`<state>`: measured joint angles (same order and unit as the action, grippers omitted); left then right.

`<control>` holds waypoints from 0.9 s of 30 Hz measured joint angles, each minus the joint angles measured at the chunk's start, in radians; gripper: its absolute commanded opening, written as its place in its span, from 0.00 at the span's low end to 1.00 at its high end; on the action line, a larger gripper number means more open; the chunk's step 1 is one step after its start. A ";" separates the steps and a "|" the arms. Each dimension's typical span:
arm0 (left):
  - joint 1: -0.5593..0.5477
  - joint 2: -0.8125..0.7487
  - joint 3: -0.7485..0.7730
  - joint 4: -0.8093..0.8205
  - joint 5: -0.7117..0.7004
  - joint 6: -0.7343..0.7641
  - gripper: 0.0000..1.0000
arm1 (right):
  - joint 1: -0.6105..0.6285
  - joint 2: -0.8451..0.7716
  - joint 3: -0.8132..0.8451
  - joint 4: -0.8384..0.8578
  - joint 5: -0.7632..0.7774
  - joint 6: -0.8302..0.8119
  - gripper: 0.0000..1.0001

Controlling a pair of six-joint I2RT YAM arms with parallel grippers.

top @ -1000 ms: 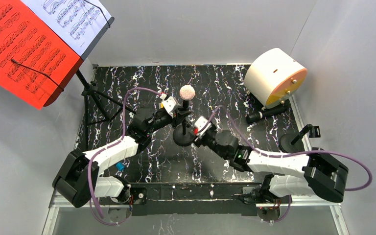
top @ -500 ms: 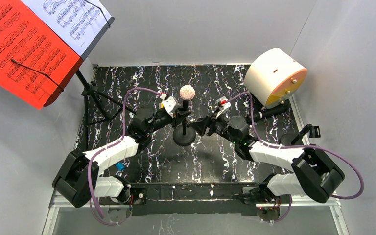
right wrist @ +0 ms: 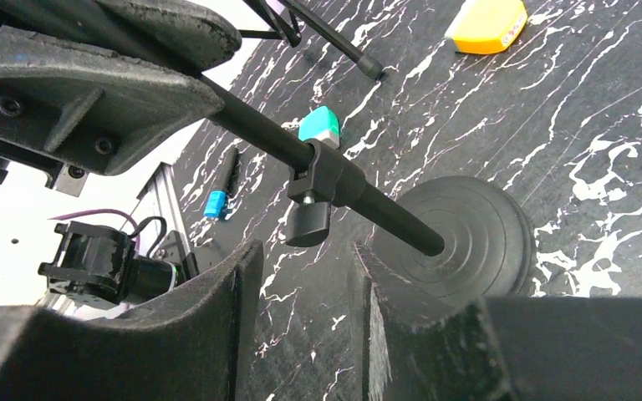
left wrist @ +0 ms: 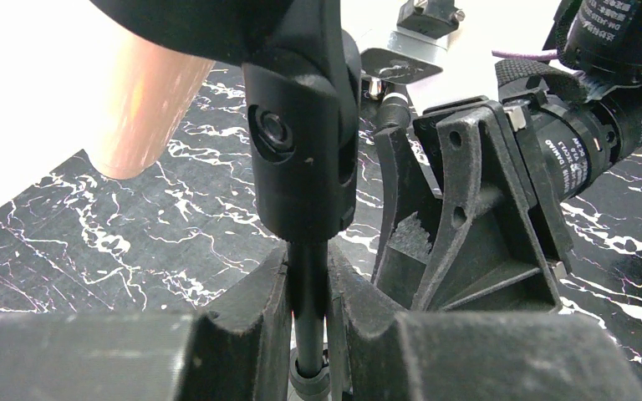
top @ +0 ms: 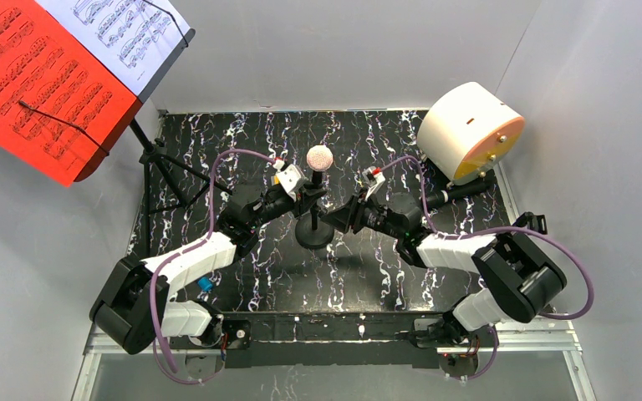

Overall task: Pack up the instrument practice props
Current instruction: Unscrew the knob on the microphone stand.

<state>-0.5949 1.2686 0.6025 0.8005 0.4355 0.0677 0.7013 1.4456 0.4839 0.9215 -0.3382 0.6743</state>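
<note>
A: left claw (top: 310, 196): status?
B: clamped narrow on the pole (left wrist: 308, 276) of the beige-headed mic (top: 320, 157), just under the mic holder (left wrist: 301, 125). Stand upright, round base (top: 314, 235) flat on the bench (top: 242, 134), approx mid-bench
A: right claw (right wrist: 305, 259)?
B: just beside the same pole, opp. side from the left claw, lower down by the clamp knob (right wrist: 308, 224). Jaws part-open, nothing betw. them, no contact seen
A: other props?
B: black mic (top: 460, 192) lying flat at back R, just beside the white cylinder (top: 464, 125) w/ orange face. Music rack (top: 160, 163) stands at back L, tripod legs on the bench. Red sheet (top: 33, 75) and white sheet (top: 134, 29) side by side on it, each under a thin wire arm
</note>
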 measured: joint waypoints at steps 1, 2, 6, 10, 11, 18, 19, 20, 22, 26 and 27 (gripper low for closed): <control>0.000 0.000 0.000 0.000 0.000 0.000 0.00 | -0.005 0.006 0.004 0.008 -0.012 0.005 0.49; 0.000 0.000 0.000 0.000 0.000 0.000 0.00 | -0.008 0.010 0.006 0.013 -0.018 0.008 0.48; 0.000 0.000 0.000 0.000 0.000 0.000 0.00 | -0.017 0.032 0.037 0.027 -0.051 0.019 0.46; 0.000 0.000 0.000 0.000 0.000 0.000 0.00 | -0.026 0.053 0.059 0.032 -0.076 0.024 0.39; 0.000 0.000 0.000 0.000 0.000 0.000 0.00 | -0.028 0.061 0.063 0.033 -0.083 0.026 0.37; 0.000 0.000 0.000 0.000 0.001 0.000 0.00 | -0.037 0.099 0.094 0.018 -0.129 0.003 0.15; 0.000 0.000 0.000 0.000 0.001 0.000 0.00 | -0.040 0.099 0.101 0.006 -0.137 -0.009 0.11; 0.000 0.000 0.000 0.000 0.000 -0.001 0.00 | -0.041 0.099 0.107 -0.003 -0.144 -0.024 0.07; 0.000 0.000 0.000 0.000 0.000 0.000 0.00 | -0.041 0.098 0.127 -0.040 -0.158 -0.074 0.01; 0.001 0.000 0.000 0.000 -0.001 0.000 0.00 | -0.034 0.066 0.162 -0.151 -0.167 -0.253 0.01; 0.001 0.000 0.000 0.001 0.000 0.000 0.00 | -0.026 0.047 0.167 -0.190 -0.159 -0.324 0.01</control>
<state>-0.5938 1.2686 0.6025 0.8013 0.4351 0.0677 0.6750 1.4929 0.6510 0.7315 -0.4976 0.3500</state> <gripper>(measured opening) 0.142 0.249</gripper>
